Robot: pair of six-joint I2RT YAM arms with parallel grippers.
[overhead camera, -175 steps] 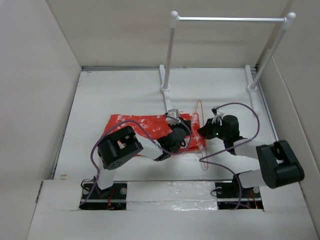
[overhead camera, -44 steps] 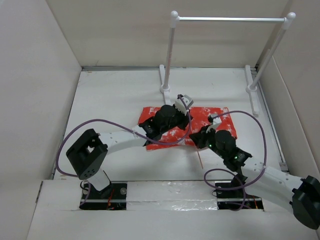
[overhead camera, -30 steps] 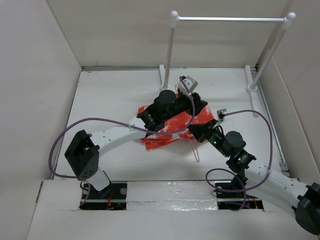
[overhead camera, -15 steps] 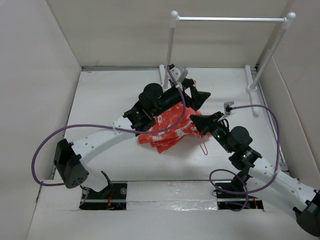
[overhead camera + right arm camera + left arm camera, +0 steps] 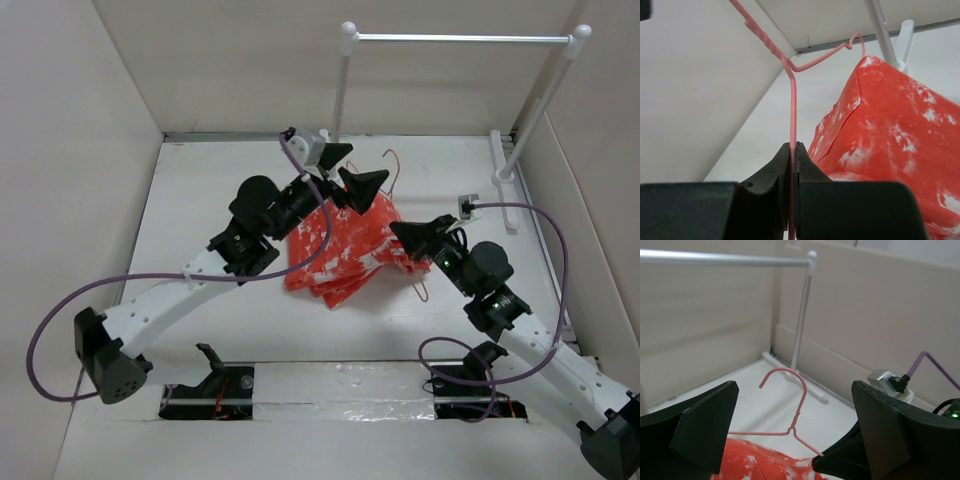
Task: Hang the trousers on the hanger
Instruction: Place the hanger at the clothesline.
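Two grippers, two very different jobs right now. The right gripper (image 5: pixel 794 150) is clamped tight on the thin wire of the hanger (image 5: pixel 792 100), just below the twisted neck. That pinch is what holds the frame up off the table (image 5: pixel 200 200), so the cloth can hang instead of lying flat.

The left gripper (image 5: pixel 352 168) hovers at about 12 o'clock of the trousers (image 5: pixel 345 245), its jaws spread wide with nothing between them. I'd judge it has no hold on the cloth.

The trousers sit mid-table in the overhead view, bunched in folded layers. Their upper edge peaks near the hanger's shoulder, and the hook pokes out toward 12 o'clock. They look draped over the frame, so the task seems nearly done.

Now the trouble spots. The hanger's lower bar is buried under cloth, so I can't tell whether the trousers go through the triangle or only lie over one side. The legs can't be told apart in the folds. The white rail (image 5: pixel 460 38) stands at 1 o'clock, well apart.
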